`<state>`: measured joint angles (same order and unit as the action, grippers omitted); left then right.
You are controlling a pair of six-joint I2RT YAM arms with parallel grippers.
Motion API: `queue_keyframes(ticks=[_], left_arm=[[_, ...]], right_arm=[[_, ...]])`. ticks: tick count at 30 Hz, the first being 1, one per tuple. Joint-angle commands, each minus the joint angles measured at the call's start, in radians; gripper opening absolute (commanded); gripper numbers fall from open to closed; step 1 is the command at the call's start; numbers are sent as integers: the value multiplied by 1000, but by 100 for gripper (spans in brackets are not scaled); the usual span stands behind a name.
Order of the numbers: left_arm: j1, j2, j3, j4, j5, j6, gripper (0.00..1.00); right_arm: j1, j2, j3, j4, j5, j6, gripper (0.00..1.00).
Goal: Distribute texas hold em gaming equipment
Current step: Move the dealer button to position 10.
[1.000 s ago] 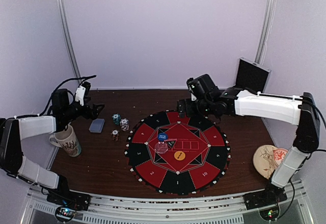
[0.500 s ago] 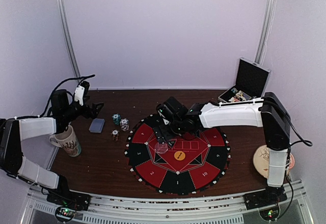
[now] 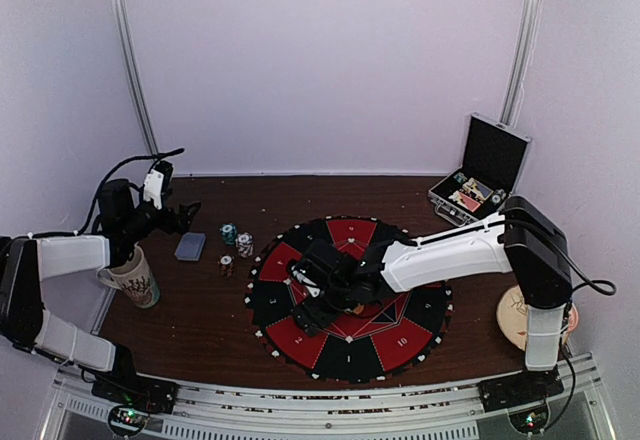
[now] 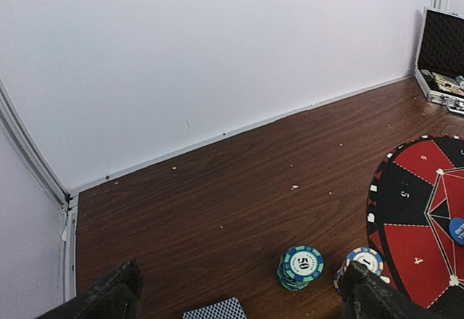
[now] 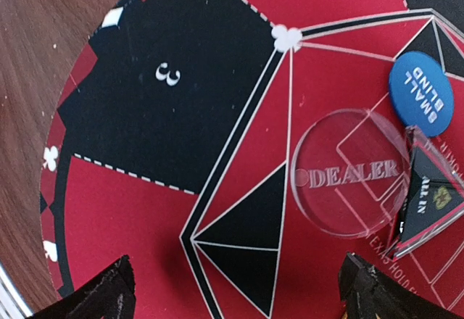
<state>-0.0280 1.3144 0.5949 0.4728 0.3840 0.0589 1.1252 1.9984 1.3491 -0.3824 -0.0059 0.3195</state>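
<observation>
Two hands stand wide open: the left hand [image 4: 243, 296] hangs by the chip stacks [image 4: 301, 264] near the surface's [image 4: 217, 188] left edge, while the right hand [image 5: 235, 290], low over the mat [image 5: 145, 101], should centre on the off-side clear dealer disc [image 5: 351, 181] before pinching its thin rim.

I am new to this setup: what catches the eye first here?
A round red-and-black mat fills the middle, and the open right gripper hovers over its left part, beside a clear Dealer disc. Chip stacks stand left of the mat, and an open case sits at the far right.
</observation>
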Motion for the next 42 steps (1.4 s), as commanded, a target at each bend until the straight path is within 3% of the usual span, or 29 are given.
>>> queue_keyframes(ticks=[1,11,19,30,42], left_arm=[[-5,-32,-15,69,-31,14,98],[-6,-29,-19,79,-39,16,98],[-6,-22,-18,81,-37,15,98],[-5,-18,-15,79,-44,16,98],[-5,5,-7,79,-43,16,98]], right_arm=[[-4,-13,-36,43,-21,17,99],[-59,31,-52,56,46,33,100],[-157,38,-63,116,-30,18,100],[-141,115,20,77,-45,-13,94],[-103,177,86,36,65,-16,87]])
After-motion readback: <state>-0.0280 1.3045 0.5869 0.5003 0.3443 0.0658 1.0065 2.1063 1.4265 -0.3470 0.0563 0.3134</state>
